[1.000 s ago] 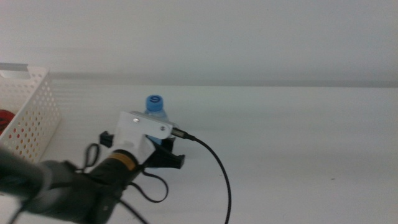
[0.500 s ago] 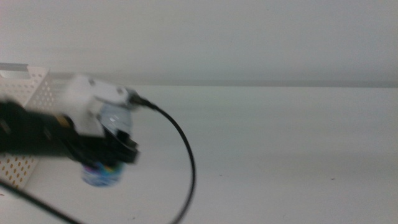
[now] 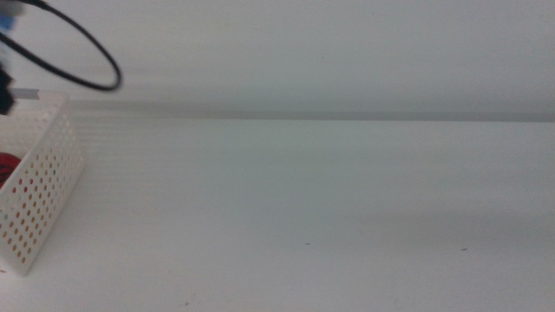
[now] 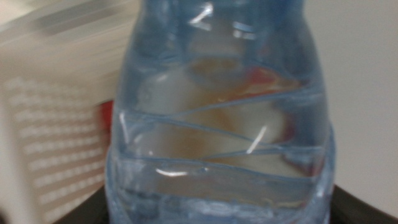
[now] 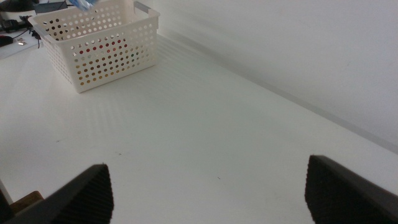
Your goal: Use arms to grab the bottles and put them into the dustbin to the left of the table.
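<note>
My left gripper (image 4: pixel 217 214) is shut on the clear water bottle (image 4: pixel 217 118), which fills the left wrist view. It holds the bottle over the white perforated dustbin (image 4: pixel 50 137). In the middle view the dustbin (image 3: pixel 43 182) stands at the left table edge; only the left arm's black cable (image 3: pixel 87 61) and a dark edge show above it. Something red (image 3: pixel 7 163), probably the soda can, lies inside. The right wrist view shows the dustbin (image 5: pixel 118 34) far off, with a bit of the blue bottle (image 5: pixel 81 4) above it. My right gripper (image 5: pixel 208 193) is open and empty over the table. The yellow-drink bottle is not clearly visible.
The white table (image 3: pixel 329 217) stretches to the right of the dustbin, with a pale wall behind it. Dark clutter (image 5: pixel 12 22) lies beyond the dustbin in the right wrist view.
My left gripper lifted the water bottle off the table and carried it up and left, almost out of the middle view, to above the dustbin.
</note>
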Tool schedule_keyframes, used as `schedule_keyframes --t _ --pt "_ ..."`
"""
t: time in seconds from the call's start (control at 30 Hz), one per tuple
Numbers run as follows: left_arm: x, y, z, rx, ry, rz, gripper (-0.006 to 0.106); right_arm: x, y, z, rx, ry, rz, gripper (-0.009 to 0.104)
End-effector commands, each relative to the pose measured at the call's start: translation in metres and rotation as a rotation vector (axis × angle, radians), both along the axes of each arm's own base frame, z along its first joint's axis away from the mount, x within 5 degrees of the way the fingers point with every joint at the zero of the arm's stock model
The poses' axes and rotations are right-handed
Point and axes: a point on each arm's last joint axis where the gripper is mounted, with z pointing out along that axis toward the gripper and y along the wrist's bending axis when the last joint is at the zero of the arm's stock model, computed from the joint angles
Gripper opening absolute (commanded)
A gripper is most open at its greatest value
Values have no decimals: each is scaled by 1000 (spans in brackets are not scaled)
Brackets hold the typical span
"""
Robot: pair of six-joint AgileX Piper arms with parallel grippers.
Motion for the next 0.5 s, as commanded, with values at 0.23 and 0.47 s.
schedule_keyframes --t 0.23,0.47 --pt "22 60 -28 7 40 126 -2 0 0 0 -2 -12 2 82" --pt "38 67 -59 -15 98 129 -2 0 0 0 -2 -12 2 82"
